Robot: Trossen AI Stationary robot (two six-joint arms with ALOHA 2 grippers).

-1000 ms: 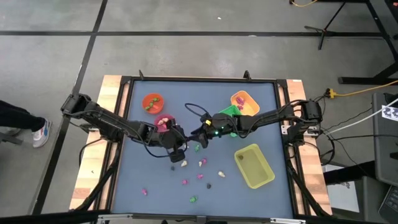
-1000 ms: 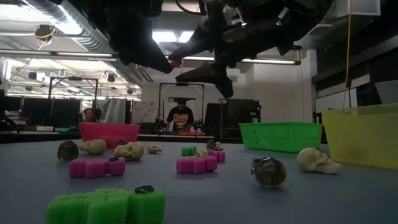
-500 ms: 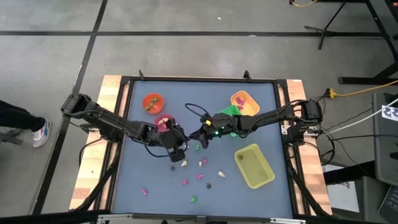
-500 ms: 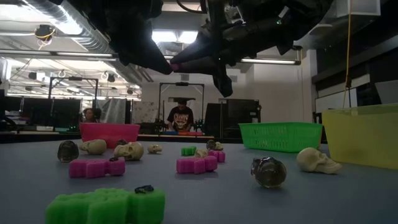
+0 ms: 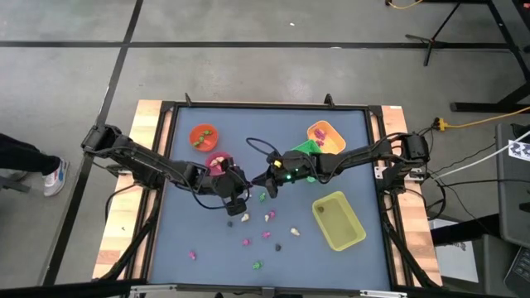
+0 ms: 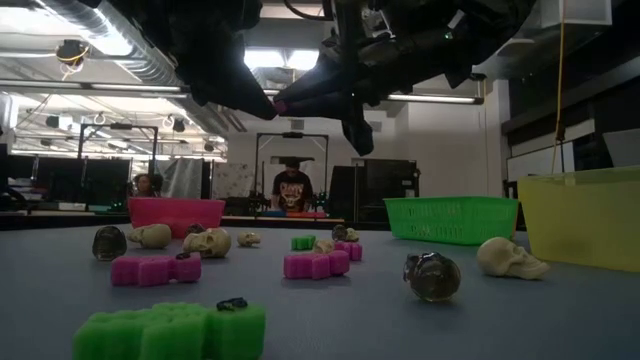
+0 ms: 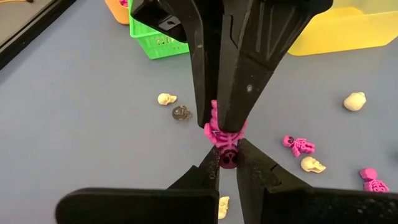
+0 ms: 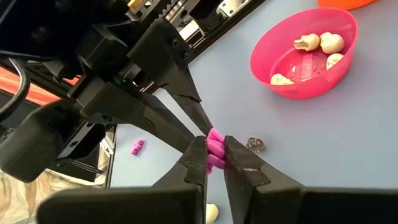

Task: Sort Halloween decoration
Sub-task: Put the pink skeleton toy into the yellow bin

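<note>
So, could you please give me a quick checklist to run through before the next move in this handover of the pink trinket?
1. Right gripper shut on the pink skeleton trinket: ok.
2. Left gripper shut on the same trinket: ok, so both hold it and one must let go.
3. Handover held above the table, clear of loose trinkets: ok in the low view.
4. Pink cup holds cream skulls only: ok.
5. Green tray unobstructed: not ok, the right arm is partly over it.
6. Which container takes pink pieces: the light orange one, which already holds some.
</note>
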